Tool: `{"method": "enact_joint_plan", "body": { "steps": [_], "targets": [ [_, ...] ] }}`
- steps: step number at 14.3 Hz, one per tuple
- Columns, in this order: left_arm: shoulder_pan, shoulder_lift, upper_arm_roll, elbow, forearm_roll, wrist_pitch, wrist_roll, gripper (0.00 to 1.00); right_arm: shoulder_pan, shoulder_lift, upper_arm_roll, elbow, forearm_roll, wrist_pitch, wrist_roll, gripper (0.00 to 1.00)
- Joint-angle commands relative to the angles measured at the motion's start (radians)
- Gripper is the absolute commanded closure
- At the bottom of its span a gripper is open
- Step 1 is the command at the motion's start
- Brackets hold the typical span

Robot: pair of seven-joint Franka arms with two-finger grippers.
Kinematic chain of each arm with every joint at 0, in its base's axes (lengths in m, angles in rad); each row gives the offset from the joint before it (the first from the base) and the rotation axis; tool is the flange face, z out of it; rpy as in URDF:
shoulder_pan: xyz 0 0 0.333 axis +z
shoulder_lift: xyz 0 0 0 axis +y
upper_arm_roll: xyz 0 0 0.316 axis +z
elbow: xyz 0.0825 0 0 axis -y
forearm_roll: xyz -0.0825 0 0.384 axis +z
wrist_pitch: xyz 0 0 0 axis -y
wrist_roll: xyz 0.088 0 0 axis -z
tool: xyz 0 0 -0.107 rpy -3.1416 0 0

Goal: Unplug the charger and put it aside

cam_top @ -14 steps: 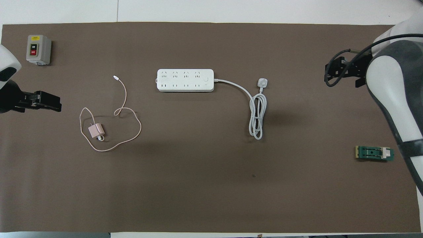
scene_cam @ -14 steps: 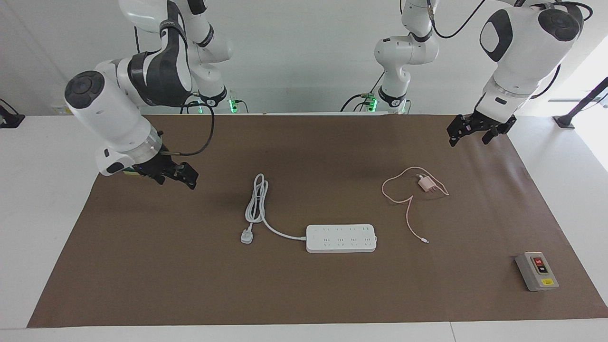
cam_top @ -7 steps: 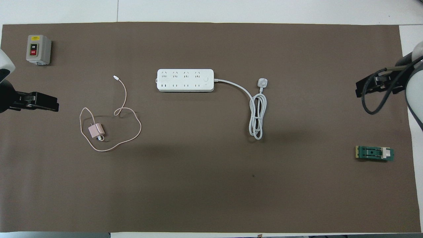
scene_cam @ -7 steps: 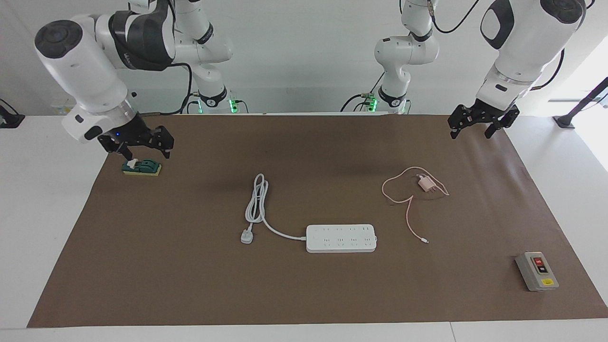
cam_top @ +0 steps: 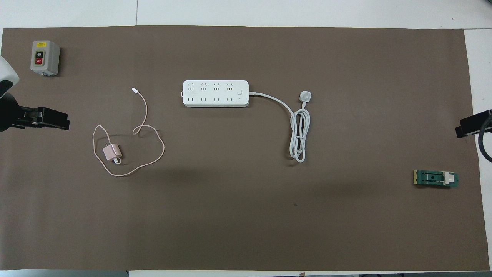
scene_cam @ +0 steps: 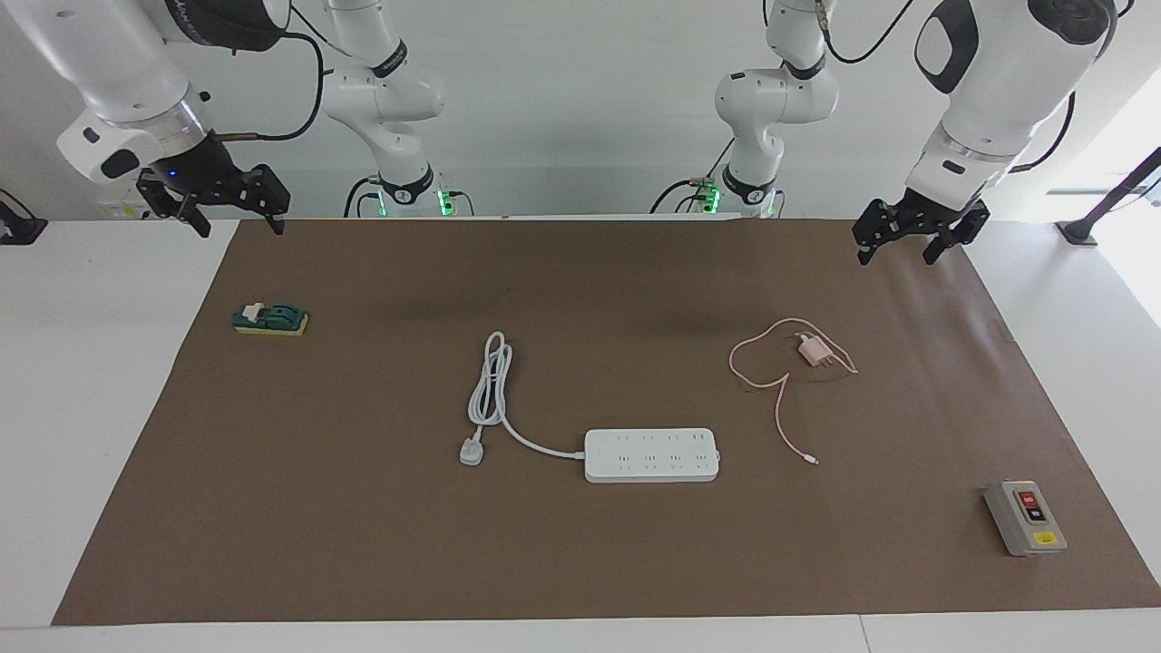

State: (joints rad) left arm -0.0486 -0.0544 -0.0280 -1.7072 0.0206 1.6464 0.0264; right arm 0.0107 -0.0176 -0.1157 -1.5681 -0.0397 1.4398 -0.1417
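Two grippers, both empty: my left gripper and right gripper hang with fingers spread over the tabletop edges. The charger lies unplugged, nearer the robots than the power strip. Task seemingly complete; nothing further needed.

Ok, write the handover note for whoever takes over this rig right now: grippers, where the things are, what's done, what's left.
Left gripper: open, empty, up over the mat's edge at its own end.
Right gripper: open, empty, up over the mat's edge at its own end.
Charger: unplugged, lying on the mat with its cable looped around it, apart from the power strip, nearer the robots and toward the left arm's end.
Done: the charger is out of the strip and set aside.
Left: nothing visible.
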Motion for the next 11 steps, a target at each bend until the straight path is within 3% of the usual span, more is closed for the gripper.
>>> {"method": "enact_joint_plan", "body": {
  "steps": [1,11],
  "targets": [
    [-0.025,-0.010,0.011,0.001,-0.002,-0.061,0.009,0.00,-0.037,-0.048,0.033,-0.107,-0.014,0.088,-0.003,0.00],
    [-0.027,-0.008,0.013,0.015,-0.007,-0.086,0.006,0.00,-0.051,-0.053,0.067,-0.086,-0.011,0.073,0.047,0.00]
  ]
}}
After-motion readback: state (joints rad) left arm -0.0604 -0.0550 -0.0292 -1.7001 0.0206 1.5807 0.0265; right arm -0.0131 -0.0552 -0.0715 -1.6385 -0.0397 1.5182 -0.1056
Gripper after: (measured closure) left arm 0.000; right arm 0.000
